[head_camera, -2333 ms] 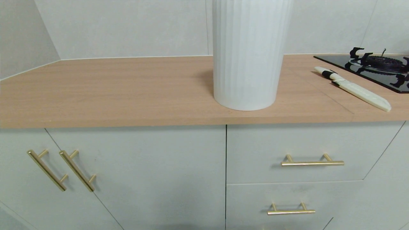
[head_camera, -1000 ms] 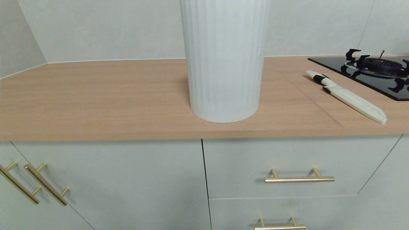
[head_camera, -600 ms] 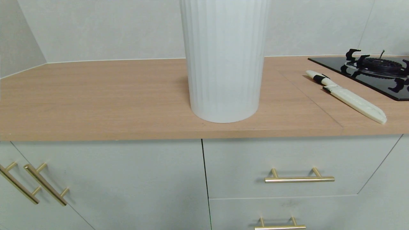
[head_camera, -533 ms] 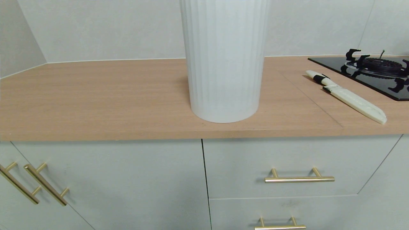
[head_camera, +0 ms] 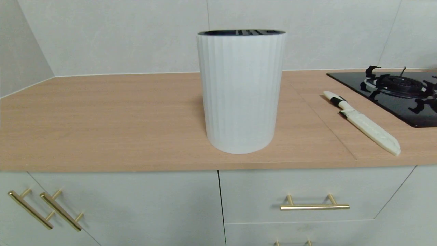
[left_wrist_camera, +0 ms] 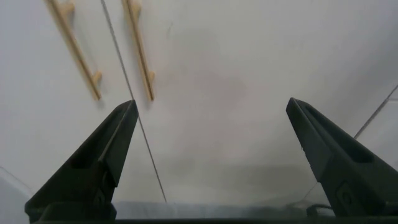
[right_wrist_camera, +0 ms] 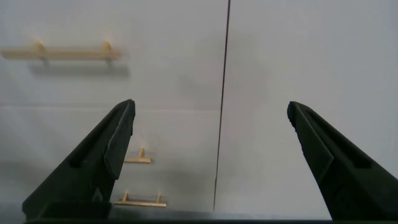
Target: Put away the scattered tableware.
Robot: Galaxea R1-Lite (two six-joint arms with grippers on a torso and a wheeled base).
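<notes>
Left gripper point(left_wrist_camera: 210, 104) and right gripper point(right_wrist_camera: 210, 105) stand spread wide, facing cabinet fronts point(left_wrist_camera: 236, 74). White knife point(head_camera: 362, 123) lies on the bench point(head_camera: 102, 112) near its front edge, between ribbed holder point(head_camera: 240, 92) and hob point(head_camera: 396, 92).

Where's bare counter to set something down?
Widest: counter left of the white holder, out to the side wall. A narrower strip runs between holder and knife. Crowded at the right end, where the knife lies beside the stove.

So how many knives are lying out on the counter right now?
1. The knife lies flat on the countertop, between the white ribbed holder and the hob. No handles stick out of the holder, but its inside is hidden.
</notes>
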